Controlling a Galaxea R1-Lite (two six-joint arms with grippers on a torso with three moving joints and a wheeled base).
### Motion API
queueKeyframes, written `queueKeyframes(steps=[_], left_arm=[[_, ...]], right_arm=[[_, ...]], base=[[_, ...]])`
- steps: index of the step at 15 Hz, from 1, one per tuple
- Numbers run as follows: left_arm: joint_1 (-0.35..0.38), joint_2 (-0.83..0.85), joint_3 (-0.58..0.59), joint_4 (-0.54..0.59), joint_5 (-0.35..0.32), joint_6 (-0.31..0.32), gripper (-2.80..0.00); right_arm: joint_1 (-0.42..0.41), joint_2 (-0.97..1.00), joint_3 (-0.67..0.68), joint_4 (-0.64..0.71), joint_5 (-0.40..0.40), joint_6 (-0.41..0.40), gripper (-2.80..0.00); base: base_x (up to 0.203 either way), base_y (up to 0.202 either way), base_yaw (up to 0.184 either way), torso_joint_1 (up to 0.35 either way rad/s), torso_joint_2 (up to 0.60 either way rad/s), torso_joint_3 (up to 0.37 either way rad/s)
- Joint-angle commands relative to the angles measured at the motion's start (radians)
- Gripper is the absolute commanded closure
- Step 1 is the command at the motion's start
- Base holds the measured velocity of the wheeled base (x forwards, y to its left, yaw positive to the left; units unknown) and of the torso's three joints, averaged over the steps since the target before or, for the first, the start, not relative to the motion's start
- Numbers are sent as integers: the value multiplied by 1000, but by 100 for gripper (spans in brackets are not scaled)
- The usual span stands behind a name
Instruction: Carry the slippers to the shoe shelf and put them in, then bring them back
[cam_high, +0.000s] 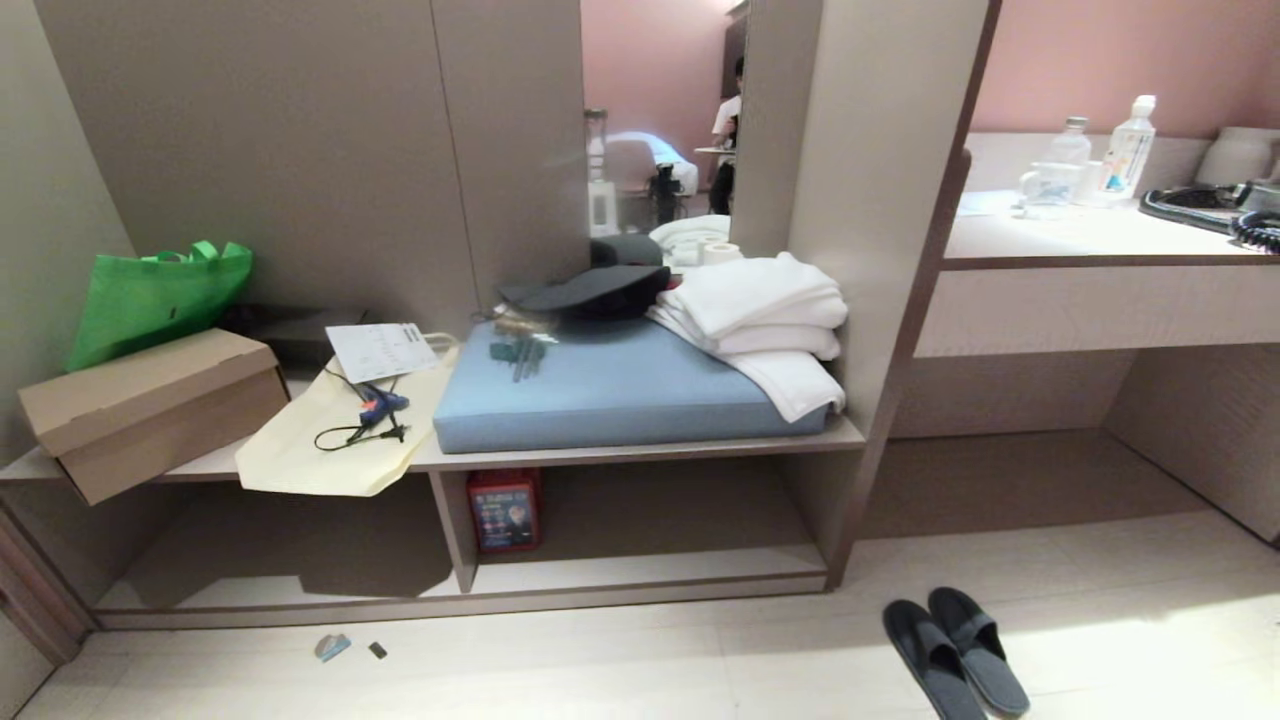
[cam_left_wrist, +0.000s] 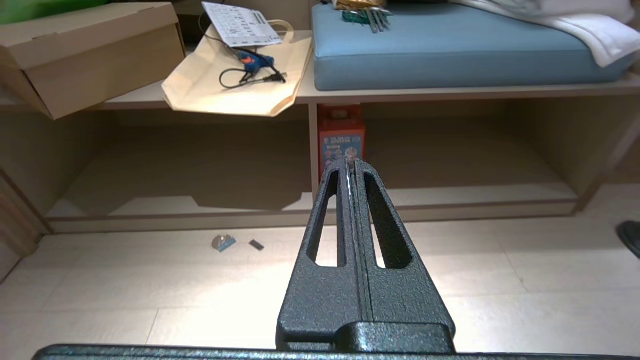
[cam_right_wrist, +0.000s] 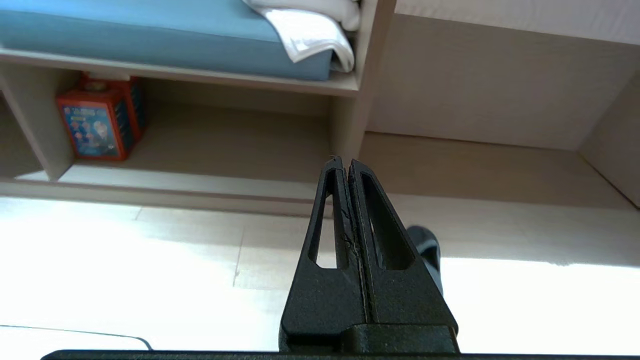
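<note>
Nearest, at the bottom of each wrist view, both pincers are seen pressed together w/ nothing between them: left gripper (cam_left_wrist: 350, 162) aimed at the shelf's divider, right gripper (cam_right_wrist: 342, 162) aimed at the shelf's right end post. Neither arm is seen in the head view.

Next out, the slippers (cam_high: 955, 650) are found at the lower right of the head view, lying on the pale floor (cam_high: 600, 670), side by side and touching, toes toward the shelf. One dark toe is glimpsed just behind the right gripper in its wrist view. They are flat, dark grey-black, w/ a wide band over the front and thin soles.

Step in hand, as judged: pickup not yet begun. For a clean grab, the jaws should prob. be spread first, then the bands approached from above, since thin soles give little to pinch. The right arm looks the closer one.

Farther, the shoe shelf (cam_high: 640, 570) is seen at centre-left, a low cubby w/ an upright divider; a red box (cam_high: 505, 512) stands beside it. The bay right of that box appears roomy enough for the pair.
</note>
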Motion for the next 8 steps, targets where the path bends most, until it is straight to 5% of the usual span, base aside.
queueKeyframes(steps=[1,8], left_arm=[[2,2,0,0,0,0,0],[1,2,0,0,0,0,0]], right_arm=[[1,2,0,0,1,-1,0],[1,2,0,-1,1,-2,0]], base=[[-198,0,-4,0,2,-2],[-197,0,0,0,4,3]])
